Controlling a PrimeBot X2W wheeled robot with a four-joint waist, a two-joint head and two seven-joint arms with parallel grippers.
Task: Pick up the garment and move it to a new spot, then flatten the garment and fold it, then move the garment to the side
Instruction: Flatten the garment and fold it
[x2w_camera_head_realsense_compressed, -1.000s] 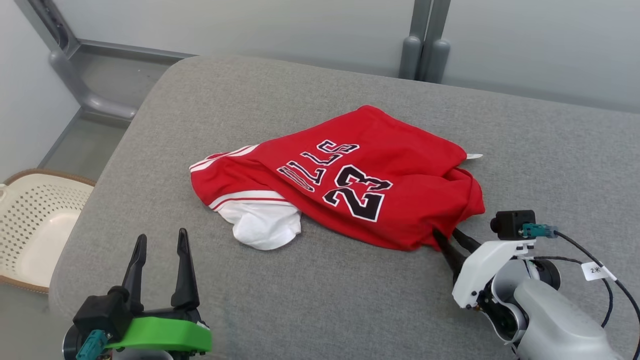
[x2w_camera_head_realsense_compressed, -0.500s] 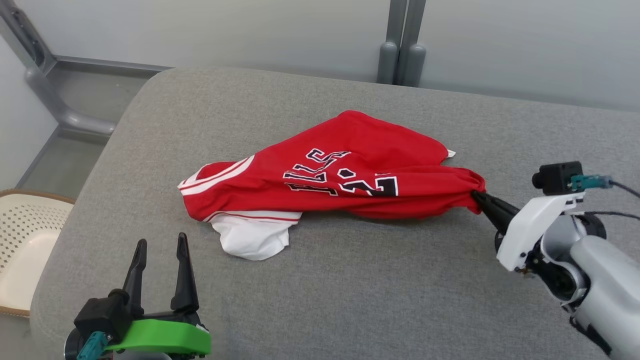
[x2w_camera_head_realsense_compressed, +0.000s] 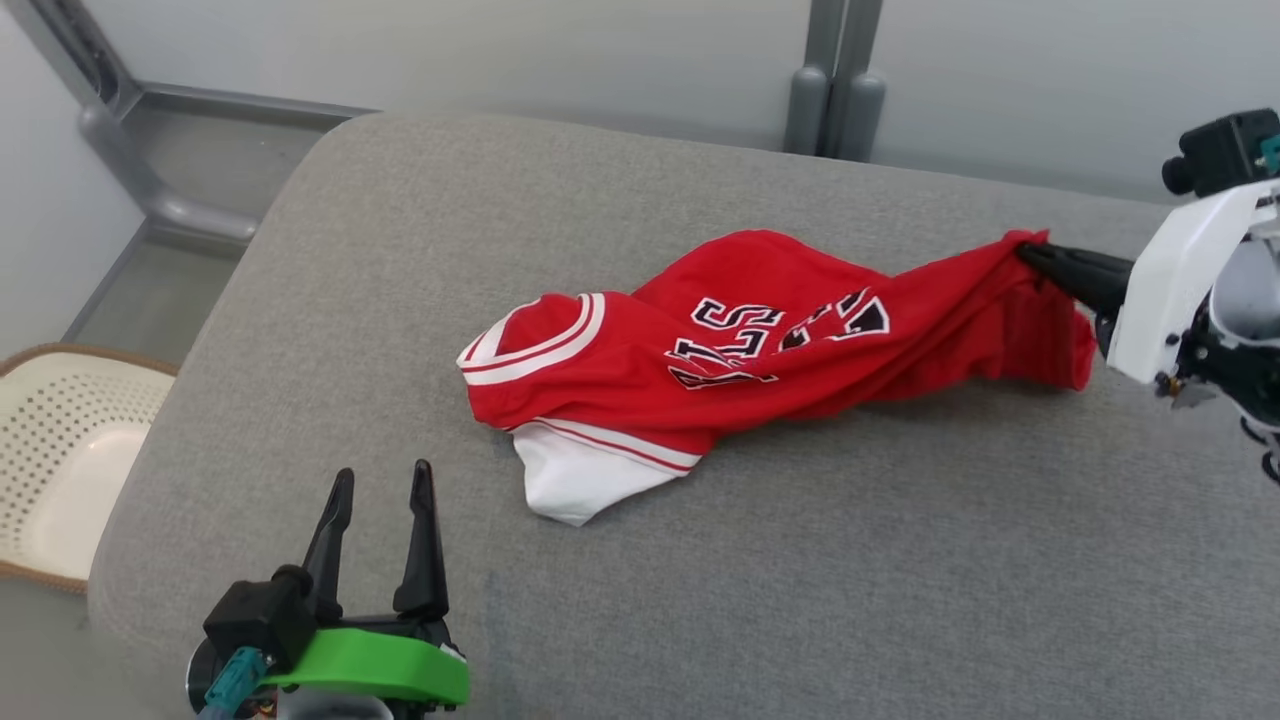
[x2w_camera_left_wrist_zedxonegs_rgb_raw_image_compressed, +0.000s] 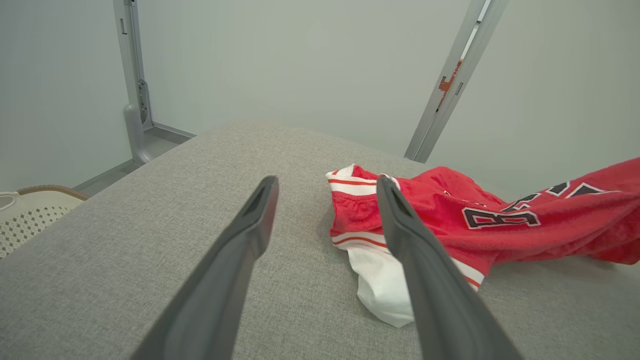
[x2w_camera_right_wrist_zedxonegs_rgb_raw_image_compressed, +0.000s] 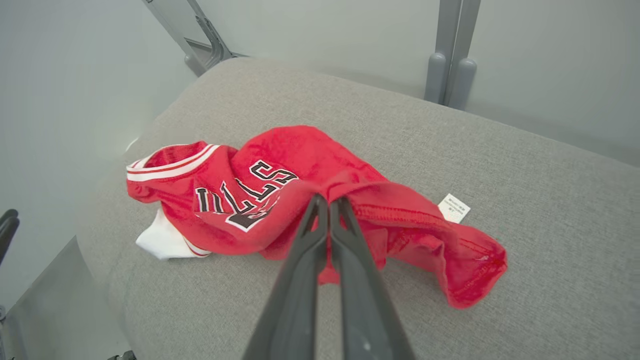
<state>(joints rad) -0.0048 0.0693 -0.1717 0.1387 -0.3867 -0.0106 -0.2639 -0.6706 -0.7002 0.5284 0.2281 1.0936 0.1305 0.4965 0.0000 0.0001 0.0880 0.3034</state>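
Right gripper (x2w_camera_head_realsense_compressed: 1032, 256) fingers pinched tight on 1 end of the red jersey (x2w_camera_head_realsense_compressed: 620, 385), holding it up off the grey bench (x2w_camera_head_realsense_compressed: 850, 600); rest lies mid-bench. Left gripper (x2w_camera_head_realsense_compressed: 384, 480) fingers wide apart, front-left.

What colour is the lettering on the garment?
Black with white edging; the lettering shows best in the right wrist view.

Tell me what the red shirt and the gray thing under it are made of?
Red shirt: probably thin, soft sports knit; it crumples and drapes loosely. Gray surface: seemingly matte woven upholstery cloth; a fine weave shows up close.
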